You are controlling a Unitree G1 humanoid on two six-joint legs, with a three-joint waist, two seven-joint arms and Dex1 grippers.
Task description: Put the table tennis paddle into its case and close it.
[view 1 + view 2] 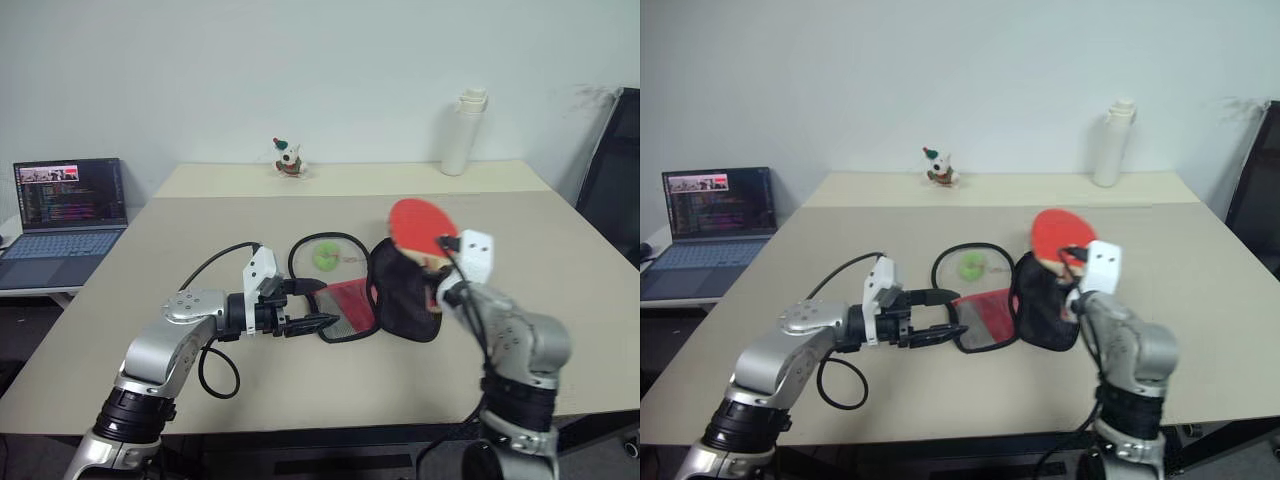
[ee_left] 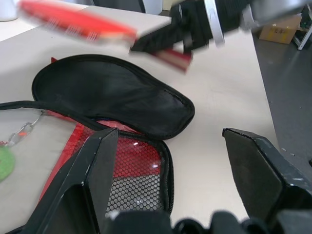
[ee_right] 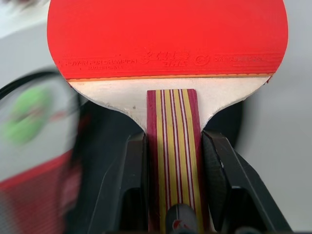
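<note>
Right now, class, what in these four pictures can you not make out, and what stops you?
- Head views: the wooden striped handle of the red-faced table tennis paddle, hidden behind the right pincer.
- Left wrist view: the open black-and-red zip case, partly covered by the left pincer.
- Head views: grey laptop screen text, too small.

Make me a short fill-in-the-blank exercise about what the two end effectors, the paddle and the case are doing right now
1. The right end effector grips the table tennis paddle by its ____.
2. The case lies unzipped on the ____.
3. The left end effector holds nothing; its fingers stand ____.
4. The small tag on the case's cord is ____ in colour.

Missing words: handle; table; open; green
</note>
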